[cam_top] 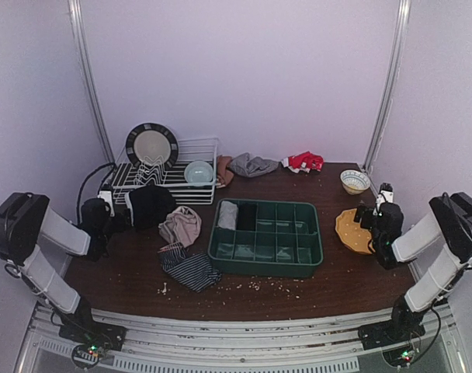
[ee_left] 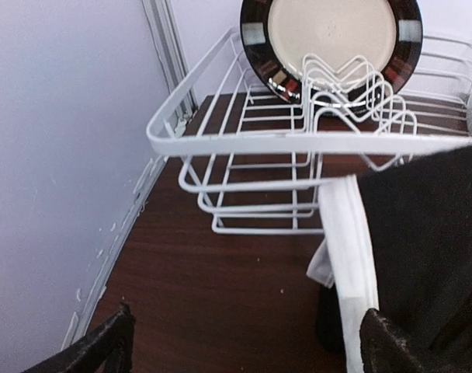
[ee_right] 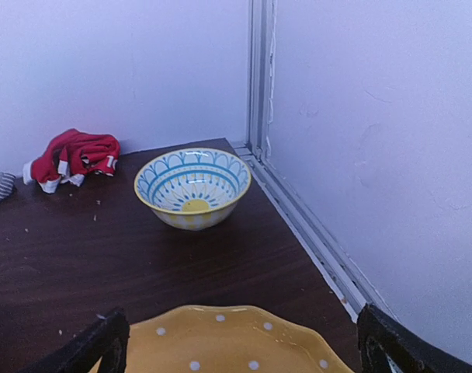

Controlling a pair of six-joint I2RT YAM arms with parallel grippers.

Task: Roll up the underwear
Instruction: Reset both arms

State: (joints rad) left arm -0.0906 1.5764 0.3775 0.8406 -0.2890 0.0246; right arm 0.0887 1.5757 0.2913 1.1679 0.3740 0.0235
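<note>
The left gripper (ee_left: pixel 246 330) hangs low over the table's (cam_top: pixel 329 284) left side. Its fingers (ee_left: pixel 104 350) are spread wide and have hold of nothing. The right gripper (ee_right: pixel 241 322) hangs at the right side, just above the right rim of a yellow plate (ee_right: pixel 228 342). Its jaws also stand fully apart and are empty.

Crumbs (cam_top: pixel 251 286) are scattered along the front of the table. Left of centre, a striped pair (cam_top: pixel 188 268) lies loose and flat. Just behind it, and touching it, is a crumpled pink pair (cam_top: pixel 180 225). A green tray (cam_top: pixel 267 260) with many compartments sits in the middle. A grey roll (cam_top: pixel 228 215) fills its far-left compartment, and a black roll (cam_top: pixel 247 216) fills the next one to the right.

Behind the pink pair, a black pair (ee_left: pixel 430 233) with a white band (ee_left: pixel 348 256) hangs bunched against the front of a white rack (ee_left: pixel 244 144), just right of the left gripper. The rack holds an upright dark-rimmed plate (ee_left: pixel 333 31) and a pale green bowl (cam_top: pixel 198 172).

At the far wall lie a brown cloth (cam_top: pixel 223 169), a grey cloth (cam_top: pixel 251 165) and a red cloth (ee_right: pixel 74 158). A blue-patterned bowl (ee_right: pixel 193 186) stands in the far right corner, beyond the yellow plate.
</note>
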